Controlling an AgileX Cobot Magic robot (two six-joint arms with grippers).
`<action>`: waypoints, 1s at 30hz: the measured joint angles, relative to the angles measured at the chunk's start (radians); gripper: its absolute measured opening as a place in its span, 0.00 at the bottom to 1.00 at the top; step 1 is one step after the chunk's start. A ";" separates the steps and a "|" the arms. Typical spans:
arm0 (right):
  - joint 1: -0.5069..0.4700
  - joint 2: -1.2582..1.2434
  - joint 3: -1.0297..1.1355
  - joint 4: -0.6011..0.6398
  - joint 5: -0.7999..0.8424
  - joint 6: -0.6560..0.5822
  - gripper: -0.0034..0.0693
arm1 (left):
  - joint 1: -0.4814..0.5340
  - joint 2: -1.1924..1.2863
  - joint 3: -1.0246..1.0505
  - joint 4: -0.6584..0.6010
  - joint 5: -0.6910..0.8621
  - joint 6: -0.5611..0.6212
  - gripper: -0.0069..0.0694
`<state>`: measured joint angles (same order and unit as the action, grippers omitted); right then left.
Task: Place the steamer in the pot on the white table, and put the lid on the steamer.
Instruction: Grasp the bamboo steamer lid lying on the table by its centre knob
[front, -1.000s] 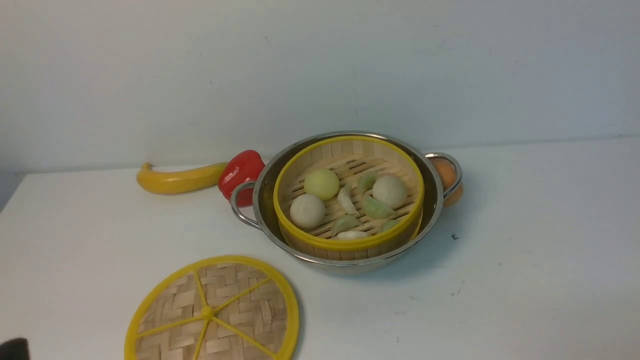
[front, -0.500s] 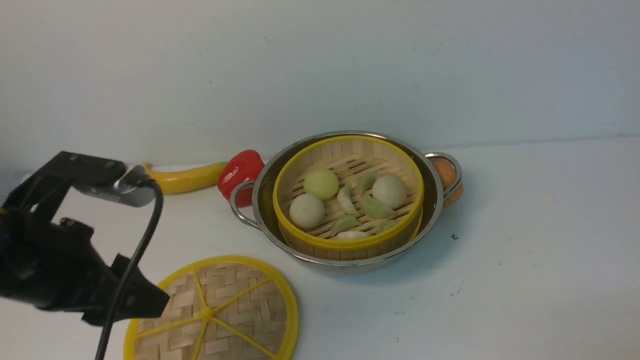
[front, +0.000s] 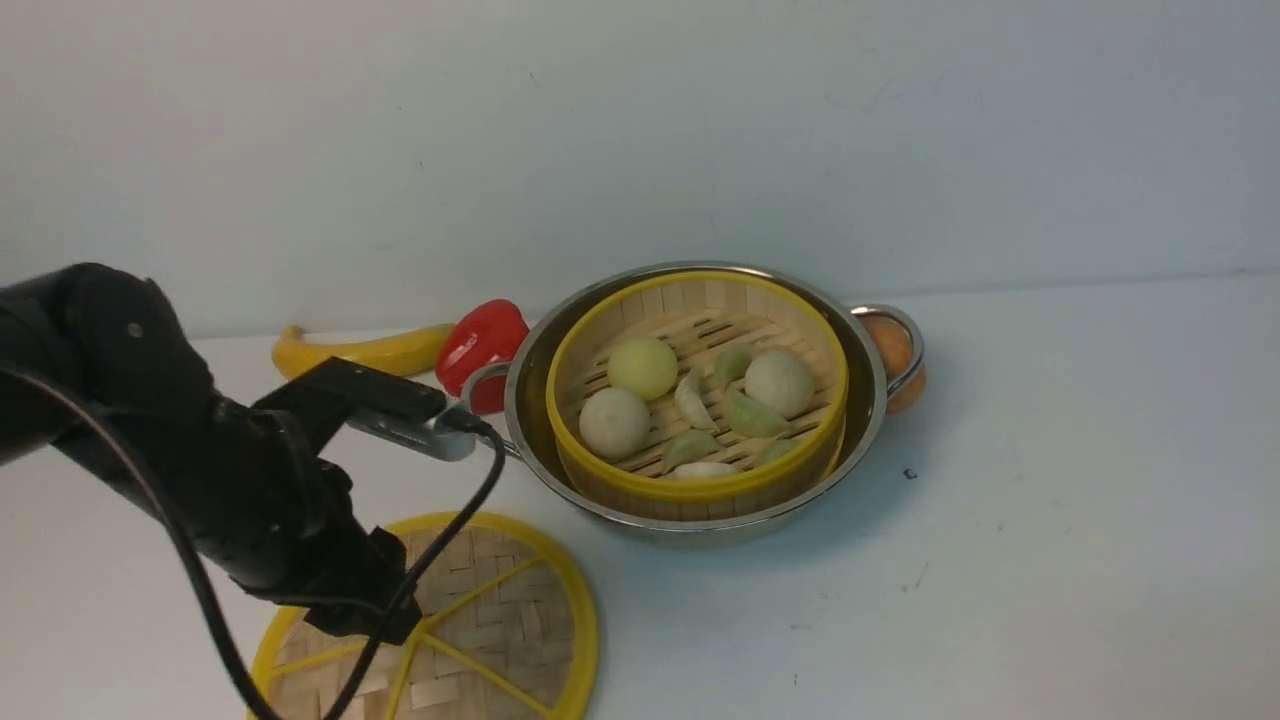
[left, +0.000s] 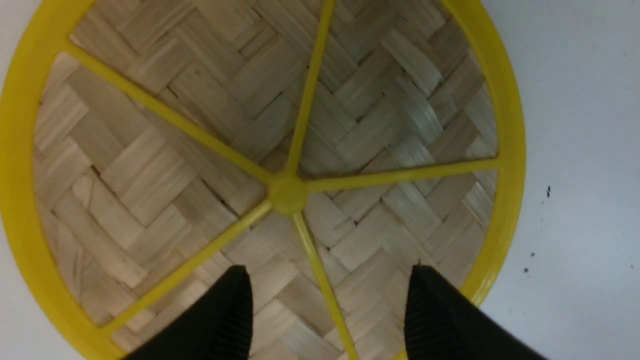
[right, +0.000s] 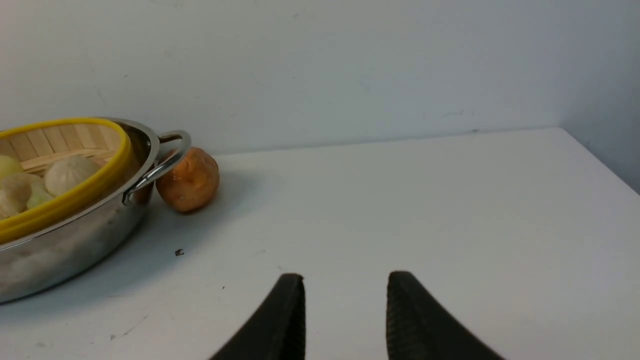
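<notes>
- The left gripper (left: 327, 270) hangs over the lid (left: 200, 125), and its two black ribbed fingers (left: 232, 315) stand wide apart.
- Nothing is clamped between those fingers. One yellow spoke (left: 320, 280) of the lid runs through the gap between them, and the centre knob (left: 288, 192) lies just beyond the tips.
- The wrist view does not show whether the fingertips touch the woven surface or hover just above it.
- In the front view the left arm (front: 200, 450) reaches in from the left, and its black end covers the far left part of the lid (front: 500, 620). A black cable (front: 470, 500) loops down beside it.
- The lid lies flat on the white table (front: 1050, 500), near the front edge, in front of and to the left of the pot (front: 700, 525), and apart from it.
- The steamer (front: 700, 487) sits inside the pot, its yellow rim just within the steel rim. It is uncovered and holds round buns (front: 615, 422) and pale green dumplings (front: 752, 415).
- The right gripper (right: 345, 274) is well above bare table to the right of the pot. Its fingers (right: 290, 310) are parted by a moderate gap, holding nothing and touching nothing visible.
- A brown-orange round item (right: 189, 180) rests against the pot's right handle.
- A banana (front: 350, 355) and a red pepper (front: 485, 340) lie behind the pot's left handle, by the wall.
</notes>
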<state>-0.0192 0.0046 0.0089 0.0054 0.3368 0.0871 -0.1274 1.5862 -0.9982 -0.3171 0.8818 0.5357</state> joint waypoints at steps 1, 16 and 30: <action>0.000 0.000 0.000 0.000 0.000 0.000 0.38 | 0.000 0.002 0.000 0.000 -0.004 -0.003 0.60; 0.000 0.000 0.000 0.000 0.000 0.001 0.38 | -0.036 0.135 -0.003 0.038 -0.148 -0.113 0.59; 0.000 0.000 0.000 0.000 0.000 0.002 0.38 | -0.036 0.164 -0.003 0.039 -0.126 -0.116 0.33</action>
<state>-0.0192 0.0046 0.0089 0.0054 0.3368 0.0888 -0.1634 1.7498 -1.0013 -0.2781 0.7553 0.4202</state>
